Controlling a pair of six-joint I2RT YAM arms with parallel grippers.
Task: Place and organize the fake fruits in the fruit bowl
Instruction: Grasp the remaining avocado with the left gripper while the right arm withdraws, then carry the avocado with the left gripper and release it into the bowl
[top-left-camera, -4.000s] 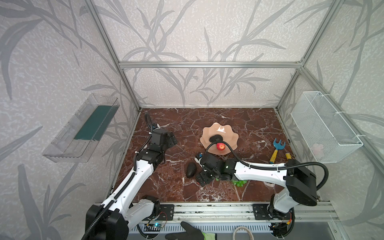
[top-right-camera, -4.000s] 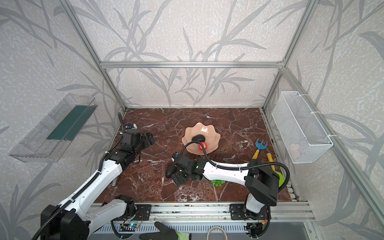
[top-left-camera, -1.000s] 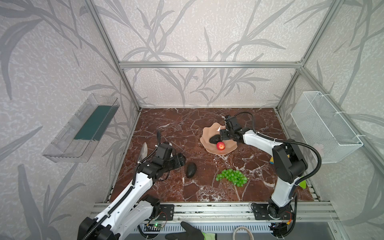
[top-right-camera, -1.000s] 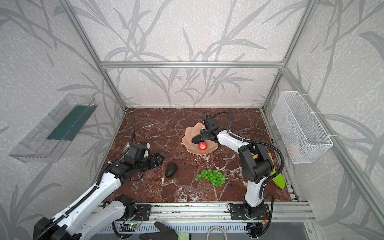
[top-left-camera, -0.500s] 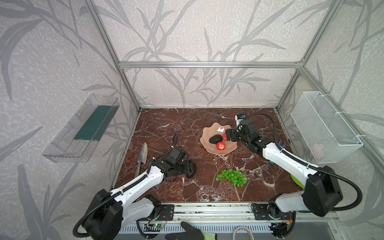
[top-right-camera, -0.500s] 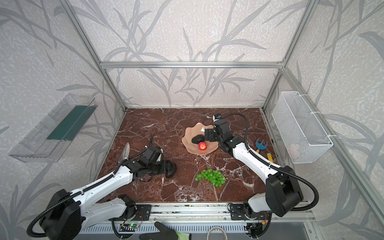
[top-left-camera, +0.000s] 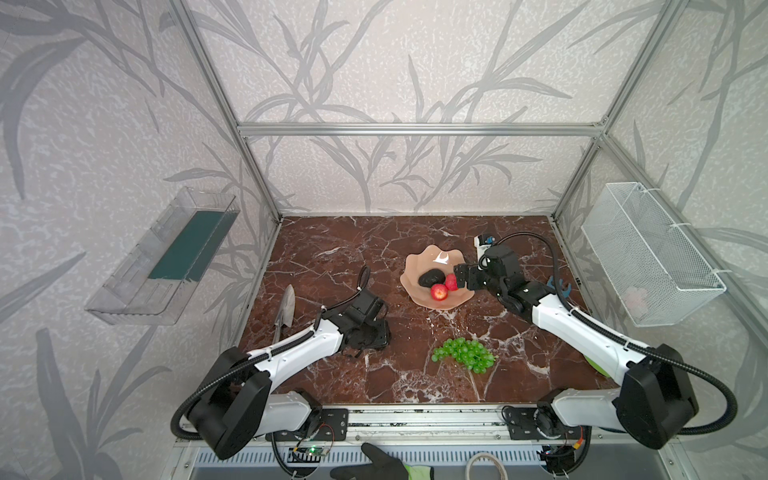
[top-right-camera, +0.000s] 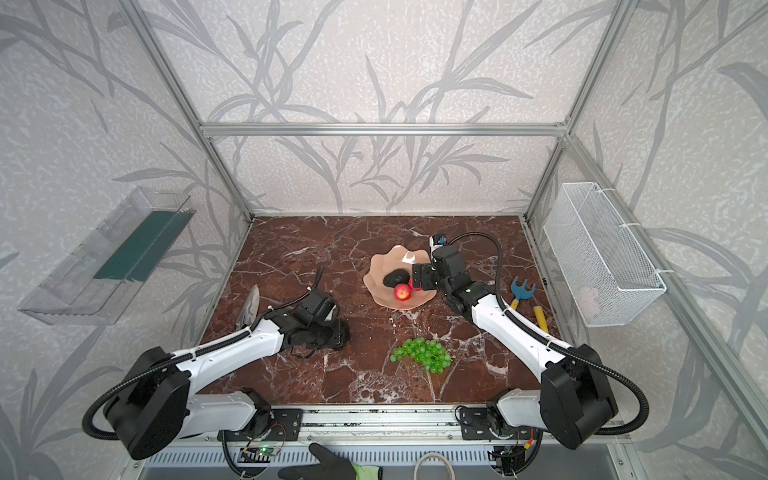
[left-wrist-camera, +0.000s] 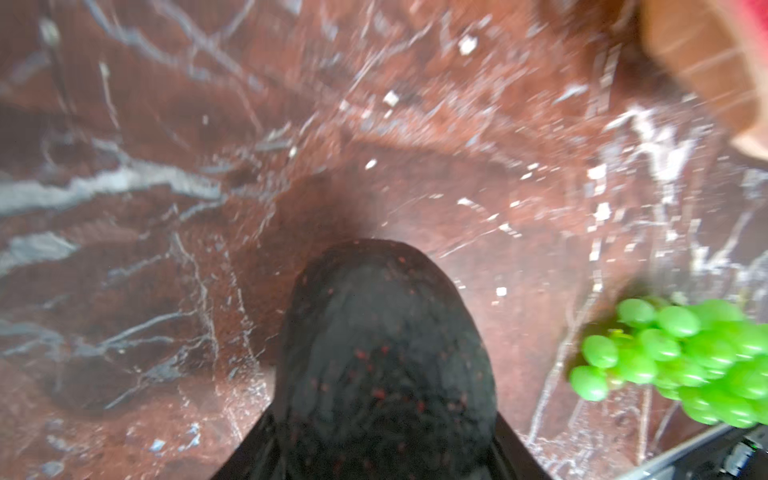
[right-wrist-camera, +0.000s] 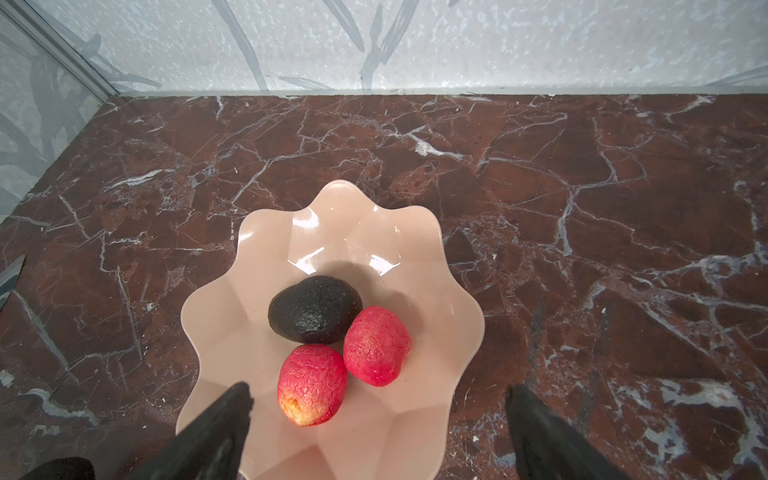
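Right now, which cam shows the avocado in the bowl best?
Right wrist view: the avocado sits unobstructed in the fruit bowl, close and sharp. In both top views it is a small dark lump. The left wrist view misses it; that one is a second avocado between the left fingers.

Glossy peach bowl (right-wrist-camera: 332, 232), polished marble tabletop (right-wrist-camera: 582, 187)

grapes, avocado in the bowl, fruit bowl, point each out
grapes (top-left-camera: 463, 353): in a top view, middle of the bunch
avocado in the bowl (right-wrist-camera: 313, 309): right wrist view, middle of its dark skin
fruit bowl (right-wrist-camera: 332, 226): right wrist view, bare inner wall near the rim
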